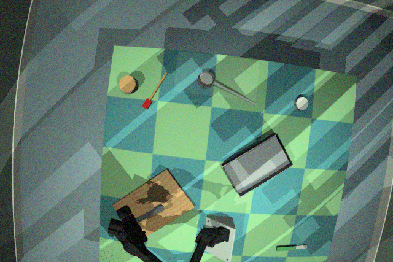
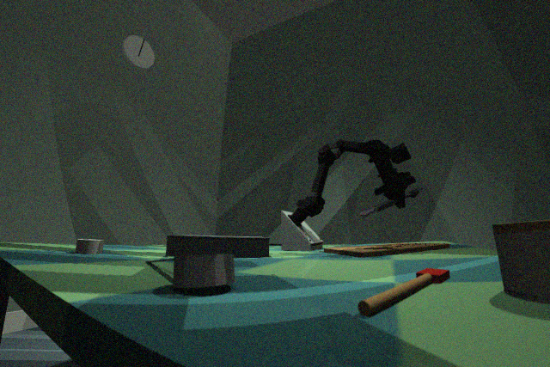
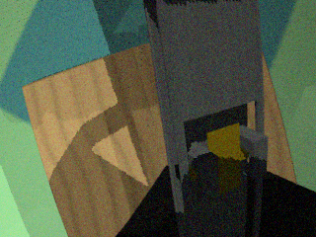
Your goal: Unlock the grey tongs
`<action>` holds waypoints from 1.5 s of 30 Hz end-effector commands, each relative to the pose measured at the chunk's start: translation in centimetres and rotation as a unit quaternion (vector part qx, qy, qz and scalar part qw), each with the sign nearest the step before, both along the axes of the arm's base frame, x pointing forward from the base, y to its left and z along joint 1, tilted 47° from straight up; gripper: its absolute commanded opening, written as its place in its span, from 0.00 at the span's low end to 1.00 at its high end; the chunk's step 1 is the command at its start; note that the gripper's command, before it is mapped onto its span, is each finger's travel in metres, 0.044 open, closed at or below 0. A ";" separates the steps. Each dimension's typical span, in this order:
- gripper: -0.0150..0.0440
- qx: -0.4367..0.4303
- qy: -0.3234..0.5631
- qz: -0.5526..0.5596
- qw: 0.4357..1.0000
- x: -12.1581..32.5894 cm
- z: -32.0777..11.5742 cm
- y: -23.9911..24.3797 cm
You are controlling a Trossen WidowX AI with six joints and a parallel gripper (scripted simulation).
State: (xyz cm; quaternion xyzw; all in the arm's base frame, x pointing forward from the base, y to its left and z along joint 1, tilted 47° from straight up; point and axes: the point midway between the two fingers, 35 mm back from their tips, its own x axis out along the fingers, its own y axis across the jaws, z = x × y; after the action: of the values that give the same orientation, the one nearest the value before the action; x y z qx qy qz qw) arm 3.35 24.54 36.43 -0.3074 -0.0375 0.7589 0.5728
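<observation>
And the gripper (image 1: 137, 219) (image 2: 400, 204) (image 3: 199, 170) is clamped on the grey tongs (image 1: 153, 211) (image 2: 375, 210) (image 3: 209, 59), up above the wooden board (image 1: 179, 200) (image 2: 369, 250) (image 3: 79, 104)! From above, their long axis runs out towards two o'clock, that end dipping lower; the unlocking squeeze looks to need a much steeper, tips-down tilt, though I can't tell which end is the tips.
</observation>
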 end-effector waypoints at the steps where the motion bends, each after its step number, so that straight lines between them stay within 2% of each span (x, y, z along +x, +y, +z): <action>1: 0.00 0.031 0.020 0.013 0.999 0.1 0.3 0.0; 24: 0.00 0.185 0.058 0.121 0.974 1.0 0.0 -2.9; 32: 0.00 0.209 0.050 0.162 0.963 0.7 -0.9 -4.6; 45: 0.00 0.210 0.049 0.163 0.963 0.7 -0.9 -4.6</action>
State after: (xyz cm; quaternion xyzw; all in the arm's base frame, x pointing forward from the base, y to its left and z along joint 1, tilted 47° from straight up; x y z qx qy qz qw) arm 4.21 19.95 35.49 -0.1335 -0.2161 0.8296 0.4973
